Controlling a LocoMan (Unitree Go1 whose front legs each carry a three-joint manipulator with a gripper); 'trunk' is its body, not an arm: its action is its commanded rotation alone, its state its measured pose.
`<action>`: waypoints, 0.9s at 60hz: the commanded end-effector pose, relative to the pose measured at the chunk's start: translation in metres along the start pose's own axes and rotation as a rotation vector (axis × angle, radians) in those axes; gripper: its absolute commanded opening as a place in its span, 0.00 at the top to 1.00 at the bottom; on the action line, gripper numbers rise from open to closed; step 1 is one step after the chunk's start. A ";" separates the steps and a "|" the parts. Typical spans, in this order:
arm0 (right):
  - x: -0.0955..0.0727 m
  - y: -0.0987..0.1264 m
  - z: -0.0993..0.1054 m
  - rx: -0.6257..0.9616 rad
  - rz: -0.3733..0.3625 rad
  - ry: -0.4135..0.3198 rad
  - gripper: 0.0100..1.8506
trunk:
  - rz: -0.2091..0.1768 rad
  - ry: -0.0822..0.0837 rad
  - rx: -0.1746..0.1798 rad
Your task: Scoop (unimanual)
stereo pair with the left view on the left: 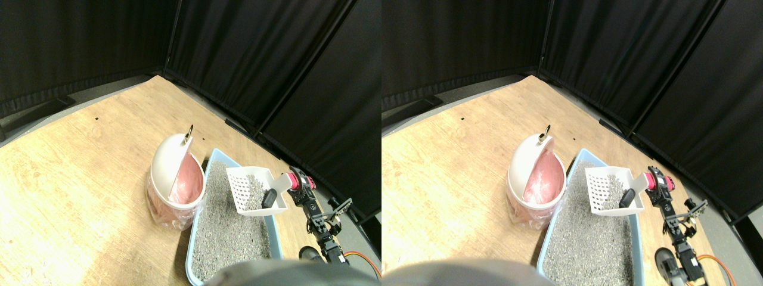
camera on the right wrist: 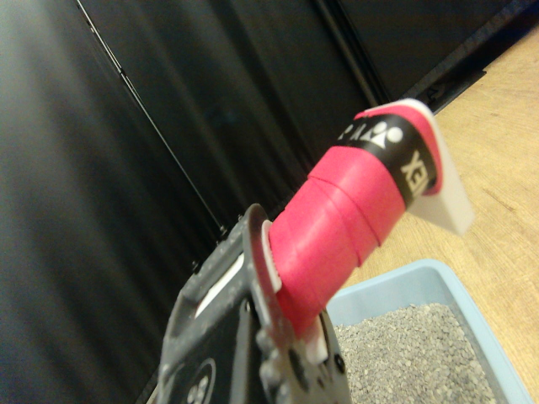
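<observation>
The right gripper [stereo pair with the left view on the left: 296,182] has its jaws clamped on the pink-wrapped handle [camera on the right wrist: 349,223] of a white slotted plastic scoop [stereo pair with the left view on the left: 253,189]. The scoop is raised above the light-blue litter tray [stereo pair with the left view on the left: 195,250] of grey granules [stereo pair with the left view on the left: 229,229], apparently so loose grains can sift through its slots. A dark lump [stereo pair with the left view on the left: 269,198], the thing being scooped, lies in the scoop's near corner. Just beside the tray stands a white bin with a pink liner [stereo pair with the left view on the left: 177,179], its lid tipped open, probably to receive the lump next.
</observation>
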 end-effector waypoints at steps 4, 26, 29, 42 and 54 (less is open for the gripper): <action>0.004 0.005 0.011 0.004 0.030 -0.063 0.97 | 0.039 0.003 -0.009; 0.021 0.016 0.012 -0.009 0.089 -0.043 0.97 | 0.094 0.000 -0.048; 0.023 0.017 0.011 -0.006 0.090 -0.038 0.97 | 0.101 0.000 -0.051; 0.024 0.019 0.008 0.011 0.089 -0.030 0.97 | 0.113 -0.001 -0.056; 0.024 0.019 0.008 0.011 0.089 -0.030 0.97 | 0.113 -0.001 -0.056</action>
